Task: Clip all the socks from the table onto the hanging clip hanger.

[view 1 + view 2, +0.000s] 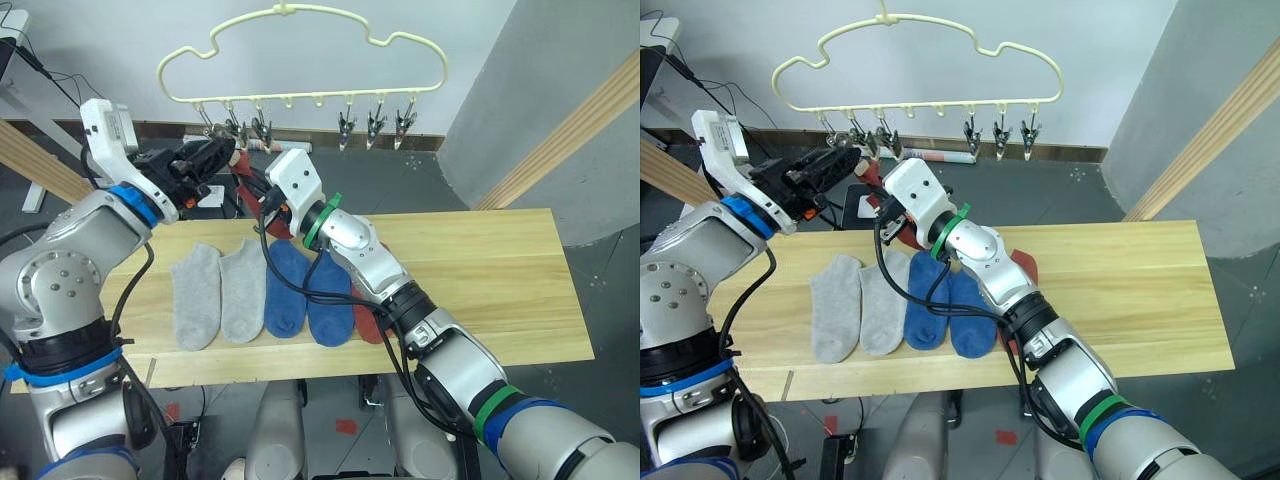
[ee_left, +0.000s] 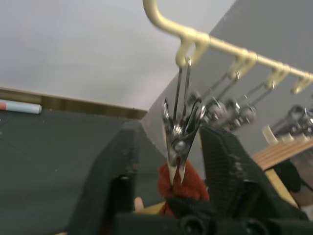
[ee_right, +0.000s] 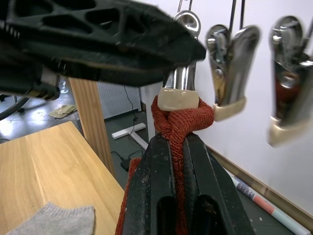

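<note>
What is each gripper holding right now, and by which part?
The right gripper pinches a red sock just below its bunched top edge, at the clip. The left gripper straddles that clip.

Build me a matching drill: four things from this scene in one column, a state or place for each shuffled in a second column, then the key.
Things
1. brick red knit sock
2. two light grey ankle socks
3. right gripper
4. pale yellow cloud-outline clip hanger

States
A. hanging above the table's far edge
B. lying flat on the wooden table
C. shut on fabric
D. pinched under a metal clip

Pairs: 1-D, 2-B, 3-C, 4-A
</note>
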Controlling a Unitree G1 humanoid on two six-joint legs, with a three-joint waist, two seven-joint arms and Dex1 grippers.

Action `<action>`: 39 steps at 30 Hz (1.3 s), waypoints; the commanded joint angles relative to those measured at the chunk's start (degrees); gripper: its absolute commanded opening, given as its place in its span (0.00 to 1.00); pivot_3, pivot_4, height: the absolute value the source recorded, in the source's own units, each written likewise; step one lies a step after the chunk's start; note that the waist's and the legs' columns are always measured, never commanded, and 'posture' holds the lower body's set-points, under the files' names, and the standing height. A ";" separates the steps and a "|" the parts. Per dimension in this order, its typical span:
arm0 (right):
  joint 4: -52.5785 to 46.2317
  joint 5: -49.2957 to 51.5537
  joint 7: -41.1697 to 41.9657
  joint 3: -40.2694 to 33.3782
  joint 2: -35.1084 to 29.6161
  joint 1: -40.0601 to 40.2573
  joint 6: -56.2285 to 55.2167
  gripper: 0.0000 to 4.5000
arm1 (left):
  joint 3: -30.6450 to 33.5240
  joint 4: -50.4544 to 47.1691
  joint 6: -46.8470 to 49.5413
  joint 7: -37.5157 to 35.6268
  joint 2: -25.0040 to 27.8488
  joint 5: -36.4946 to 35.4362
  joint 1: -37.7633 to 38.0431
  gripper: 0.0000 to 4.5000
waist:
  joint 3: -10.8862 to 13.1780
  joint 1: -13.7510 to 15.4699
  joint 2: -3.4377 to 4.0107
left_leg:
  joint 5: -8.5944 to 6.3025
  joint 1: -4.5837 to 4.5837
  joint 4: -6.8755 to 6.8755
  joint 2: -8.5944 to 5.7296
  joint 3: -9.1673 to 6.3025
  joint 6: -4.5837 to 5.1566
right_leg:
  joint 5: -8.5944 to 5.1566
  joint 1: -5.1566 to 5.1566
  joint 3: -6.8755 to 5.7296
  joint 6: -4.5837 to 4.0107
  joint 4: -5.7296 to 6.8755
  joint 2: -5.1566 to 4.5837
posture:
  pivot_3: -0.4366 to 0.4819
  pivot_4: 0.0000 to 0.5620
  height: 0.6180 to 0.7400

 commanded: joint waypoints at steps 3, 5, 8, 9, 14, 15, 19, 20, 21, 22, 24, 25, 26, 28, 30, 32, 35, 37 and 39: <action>-1.41 0.06 -1.00 0.39 9.14 -0.49 0.81 0.33 | -0.23 -3.31 -2.80 -2.37 2.38 2.34 1.10 0.50 | 0.00 0.09 -0.01 | 0.00 0.00 0.00 -0.01 0.01 0.00 | 0.00 0.00 0.03 0.00 0.01 0.00 | 0.55 0.79 1.00; -1.59 -0.99 -0.76 1.33 8.28 -0.31 2.01 0.49 | -0.71 -3.72 -4.18 -3.49 2.87 3.66 1.84 0.50 | 0.00 0.13 -0.01 | 0.00 0.00 0.00 -0.01 0.01 0.00 | 0.00 0.00 0.02 0.00 0.01 0.00 | 0.55 0.79 1.00; -4.59 -1.74 0.24 2.68 6.19 1.57 4.42 0.64 | -1.42 -3.69 -6.90 -4.81 3.19 6.14 2.85 0.50 | 0.00 0.16 0.00 | 0.00 0.00 -0.01 0.00 0.01 0.00 | 0.00 -0.01 0.02 0.00 0.01 0.00 | 0.54 0.79 1.00; -6.92 -2.01 0.64 3.34 4.81 2.86 6.51 0.64 | -1.64 -3.47 -8.60 -5.93 3.62 7.55 3.50 0.50 | 0.00 0.14 -0.01 | 0.00 0.00 -0.01 0.00 0.02 0.00 | 0.00 -0.03 0.03 0.00 0.01 0.00 | 0.54 0.79 1.00; -22.14 -2.45 4.87 5.66 -2.33 11.18 16.31 0.64 | -2.67 -2.51 -15.40 -10.90 5.13 12.73 7.14 0.50 | 0.00 0.51 0.00 | 0.00 -0.03 -0.08 0.00 0.03 -0.01 | -0.01 -0.09 0.04 0.00 -0.02 0.00 | 0.52 0.80 1.00; -25.28 -2.45 5.59 5.60 -3.41 12.73 18.12 0.64 | -2.86 -2.42 -16.09 -11.38 5.16 13.36 7.57 0.50 | 0.00 0.61 0.00 | 0.00 -0.05 -0.07 -0.01 0.03 -0.01 | -0.01 -0.09 0.06 0.00 -0.03 0.00 | 0.52 0.80 1.00; -39.56 -1.31 9.16 4.91 -10.02 19.27 25.23 0.64 | -4.71 -4.44 -20.42 -15.78 6.15 16.55 10.39 0.50 | 0.00 0.83 0.00 | 0.01 -0.10 0.03 -0.04 -0.01 0.00 | -0.17 -0.09 0.05 0.28 0.02 -0.02 | 0.51 0.81 1.00; -42.67 -0.57 9.93 4.05 -11.74 20.63 26.61 0.64 | -5.38 -5.34 -22.08 -17.94 6.78 17.42 11.75 0.50 | 0.00 0.80 0.00 | 0.01 -0.10 0.02 -0.05 -0.02 0.01 | -0.18 -0.09 0.04 0.29 0.03 -0.02 | 0.51 0.81 1.00; -45.61 -0.02 10.82 3.06 -13.75 21.90 27.77 0.64 | -5.96 -6.21 -23.52 -19.77 7.35 18.22 13.16 0.50 | 0.00 0.76 0.00 | 0.02 -0.10 0.02 -0.03 -0.04 0.00 | -0.18 -0.10 0.03 0.30 0.06 -0.01 | 0.52 0.81 1.00; -48.05 0.37 11.70 1.91 -15.86 22.99 28.74 0.64 | -6.41 -6.86 -24.89 -21.09 7.72 19.01 14.37 0.50 | 0.00 0.74 0.00 | 0.03 -0.09 0.00 -0.03 -0.04 -0.03 | -0.19 -0.10 0.03 0.31 0.07 -0.01 | 0.52 0.81 1.00; -50.92 1.14 12.88 0.36 -18.76 24.23 30.16 0.64 | -6.96 -7.22 -26.93 -22.34 7.83 20.22 15.67 0.50 | 0.00 0.75 0.00 | 0.04 -0.08 -0.03 -0.02 -0.04 -0.04 | -0.19 -0.11 0.04 0.31 0.08 -0.01 | 0.52 0.81 1.00; -51.67 1.50 13.18 -0.08 -19.59 24.52 30.71 0.64 | -7.04 -7.16 -27.64 -22.66 7.73 20.64 15.98 0.50 | 0.00 0.75 0.00 | 0.04 -0.07 -0.02 -0.02 -0.03 -0.04 | -0.19 -0.11 0.04 0.32 0.08 -0.01 | 0.52 0.81 1.00; -52.77 2.00 13.68 -1.36 -21.21 25.07 31.54 0.68 | -7.37 -7.20 -28.47 -23.14 7.79 21.36 16.50 0.50 | 0.00 0.69 0.00 | 0.05 -0.07 -0.02 -0.02 -0.04 -0.05 | -0.19 -0.11 0.04 0.32 0.09 0.00 | 0.52 0.81 1.00; -55.39 3.52 14.90 -4.73 -24.68 26.49 33.55 0.76 | -7.91 -7.09 -30.09 -23.44 7.90 23.47 17.62 0.54 | 0.00 0.65 0.01 | 0.06 -0.07 -0.04 -0.01 -0.01 -0.05 | -0.19 -0.15 0.06 0.32 0.11 0.01 | 0.52 0.81 1.00; -58.04 4.90 15.86 -7.28 -27.85 27.92 35.68 0.91 | -8.07 -7.14 -31.38 -23.45 7.58 24.73 18.49 0.63 | 0.00 0.70 0.01 | 0.06 -0.07 -0.05 -0.01 -0.02 -0.05 | -0.20 -0.14 0.05 0.33 0.10 0.02 | 0.52 0.81 1.00; -60.16 5.72 16.37 -8.65 -30.09 28.96 37.12 1.00 | -8.20 -7.44 -32.60 -22.59 6.64 25.93 18.93 0.75 | 0.00 0.70 0.01 | 0.05 -0.09 -0.05 -0.03 0.00 -0.05 | -0.20 -0.14 0.08 0.33 0.05 0.01 | 0.52 0.82 1.00; -63.23 7.28 16.91 -10.44 -32.62 30.38 39.06 1.00 | -8.27 -8.05 -32.72 -19.63 4.73 27.30 19.15 0.94 | 0.00 0.64 0.01 | 0.05 -0.10 -0.07 -0.03 -0.01 -0.05 | -0.20 -0.14 0.08 0.33 0.04 0.02 | 0.51 0.83 1.00; -65.00 8.48 16.91 -11.96 -33.67 31.50 40.17 1.00 | -8.35 -8.75 -32.89 -18.06 3.60 28.31 19.61 0.99 | 0.01 0.68 0.01 | 0.05 -0.10 -0.07 -0.03 0.00 -0.04 | -0.20 -0.15 0.10 0.33 0.04 0.02 | 0.51 0.84 1.00; -67.16 9.52 17.00 -13.56 -35.06 33.63 40.65 1.00 | -8.13 -10.76 -32.02 -17.70 2.64 27.67 21.33 0.99 | 0.01 0.68 0.01 | 0.05 -0.12 -0.07 -0.03 0.00 -0.04 | -0.20 -0.15 0.10 0.34 0.02 0.02 | 0.51 0.84 1.00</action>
